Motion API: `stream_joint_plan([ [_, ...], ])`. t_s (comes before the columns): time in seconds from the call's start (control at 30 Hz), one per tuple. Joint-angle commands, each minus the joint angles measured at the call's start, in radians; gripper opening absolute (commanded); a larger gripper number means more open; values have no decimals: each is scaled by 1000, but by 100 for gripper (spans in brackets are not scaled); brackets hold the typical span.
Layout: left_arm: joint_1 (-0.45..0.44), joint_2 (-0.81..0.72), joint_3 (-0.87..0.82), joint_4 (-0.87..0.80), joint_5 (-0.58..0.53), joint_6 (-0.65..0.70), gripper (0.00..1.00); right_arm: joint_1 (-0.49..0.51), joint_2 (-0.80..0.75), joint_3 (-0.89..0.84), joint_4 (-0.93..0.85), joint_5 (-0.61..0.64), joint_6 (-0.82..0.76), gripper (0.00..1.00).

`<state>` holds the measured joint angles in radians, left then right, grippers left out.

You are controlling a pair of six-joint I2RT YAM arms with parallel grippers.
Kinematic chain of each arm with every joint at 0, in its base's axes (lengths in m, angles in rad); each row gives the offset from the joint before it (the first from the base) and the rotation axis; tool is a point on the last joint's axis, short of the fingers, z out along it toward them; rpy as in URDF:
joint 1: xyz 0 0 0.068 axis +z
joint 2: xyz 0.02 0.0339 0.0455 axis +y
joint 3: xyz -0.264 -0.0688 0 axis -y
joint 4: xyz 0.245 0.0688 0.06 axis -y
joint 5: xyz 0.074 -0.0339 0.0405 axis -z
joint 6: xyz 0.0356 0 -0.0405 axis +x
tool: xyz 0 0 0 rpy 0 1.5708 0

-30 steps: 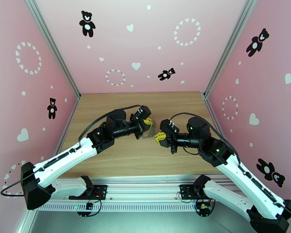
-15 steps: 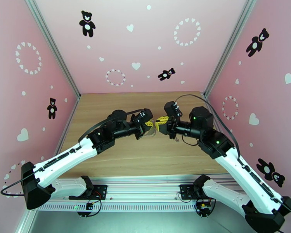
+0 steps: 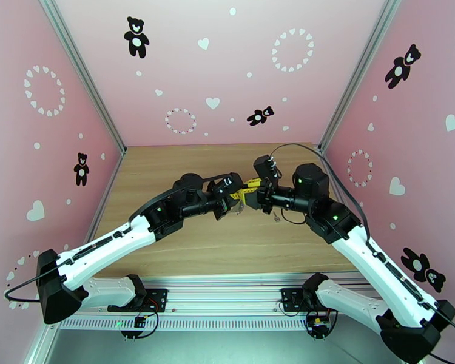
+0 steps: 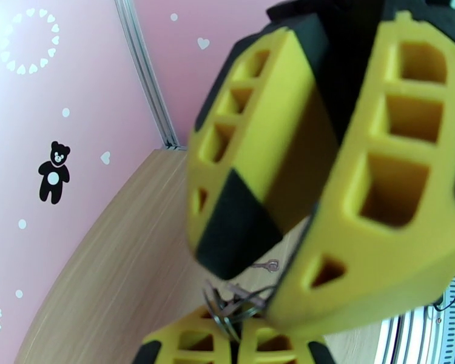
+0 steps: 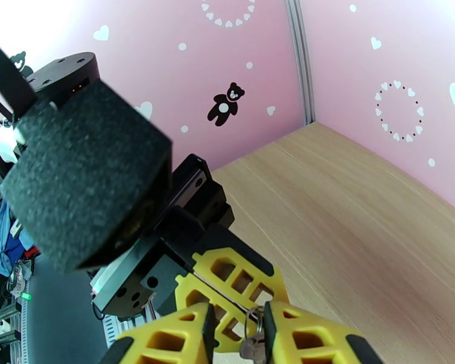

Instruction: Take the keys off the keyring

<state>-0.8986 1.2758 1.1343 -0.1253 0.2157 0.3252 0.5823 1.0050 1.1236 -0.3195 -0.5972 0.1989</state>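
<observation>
Left fingers (image 4: 182,346) pressed together, pinching the keyring (image 4: 230,307) by one end, clear above the bench (image 4: 106,268). Right fingers (image 5: 309,336) parted a little, straddling the keyring's other end; we cannot tell whether they touch it. We note a hanging key (image 5: 250,347) on the keyring between them. A loose key (image 4: 266,265) lies on the bench, below and right of the keyring.

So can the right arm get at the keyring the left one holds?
Probably yes. The left gripper pinches the keyring, loops poking past its fingertips; the right gripper, fingers slightly parted, flanks them, the loops in between.
</observation>
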Motion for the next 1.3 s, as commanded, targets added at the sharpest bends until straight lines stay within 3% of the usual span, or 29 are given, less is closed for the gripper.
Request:
stream_joint_plan([
  [0.0,-11,3,44,-3,-20,20,0,4,18,31,-4,-22,-22,25],
  [0.17,-12,1,45,-1,-23,26,0,4,22,13,-16,5,-40,23],
  [0.27,-13,-1,45,1,-24,28,0,4,22,9,-25,21,-53,18],
  [0.67,-13,-2,44,2,-23,27,0,4,-2,24,-90,80,-103,23],
  [0.8,-17,1,47,10,-12,25,0,4,21,32,-79,43,-105,22],
  [1.03,-22,3,55,-6,-31,28,0,4,25,33,-92,51,-124,12],
  [1.13,-22,-2,56,-10,-46,28,0,4,11,31,-122,60,-150,1],
  [1.27,-22,-6,56,-10,-66,22,0,4,-17,19,-137,53,-201,0],
])
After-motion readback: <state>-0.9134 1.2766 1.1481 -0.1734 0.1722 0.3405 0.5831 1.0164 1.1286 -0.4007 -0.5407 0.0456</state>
